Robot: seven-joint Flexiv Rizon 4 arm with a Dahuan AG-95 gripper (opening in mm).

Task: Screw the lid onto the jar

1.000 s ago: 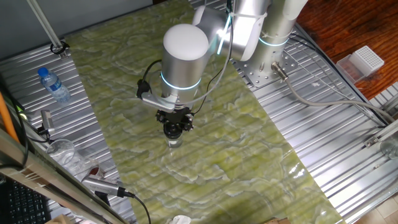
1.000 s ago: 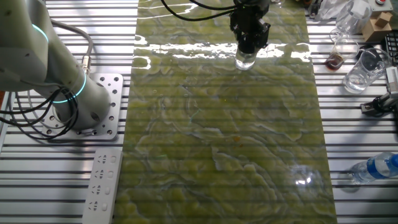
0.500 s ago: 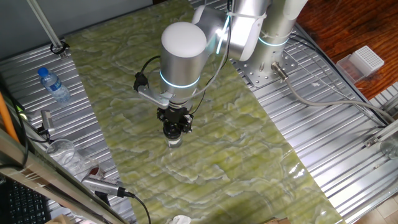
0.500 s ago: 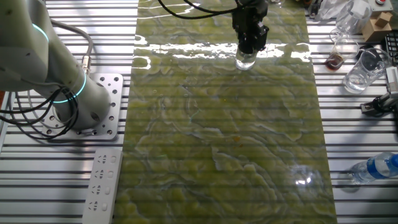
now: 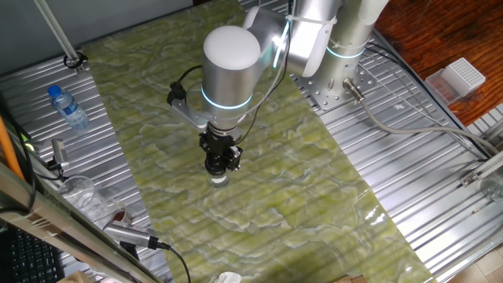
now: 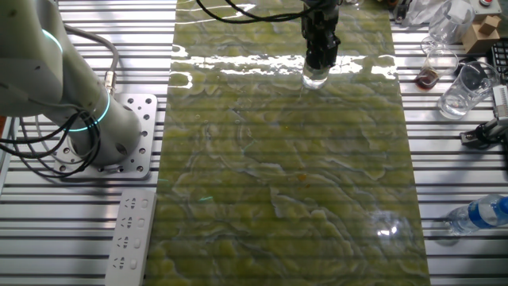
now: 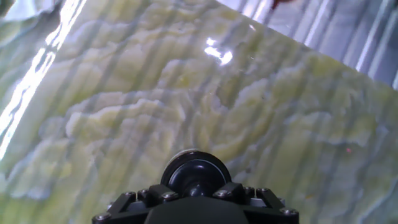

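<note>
The small clear jar (image 5: 219,179) stands upright on the green marbled mat (image 5: 157,79); it also shows in the other fixed view (image 6: 316,78). The black lid (image 7: 196,172) sits on top of the jar, and only its round top shows in the hand view. My gripper (image 5: 221,162) points straight down onto the jar and is shut on the lid; it also shows in the other fixed view (image 6: 320,59) and at the bottom edge of the hand view (image 7: 196,190). The jar body is hidden below the lid in the hand view.
A clear water bottle with a blue cap (image 5: 67,107) stands on the metal slats left of the mat, also seen in the other fixed view (image 6: 481,214). Clear glasses (image 6: 459,91) stand near the mat's corner. A white box (image 5: 460,78) and a power strip (image 6: 131,235) lie off the mat.
My wrist has turned about its vertical axis over the jar; the side bracket and cable swung round. The jar stays in place on the mat.
</note>
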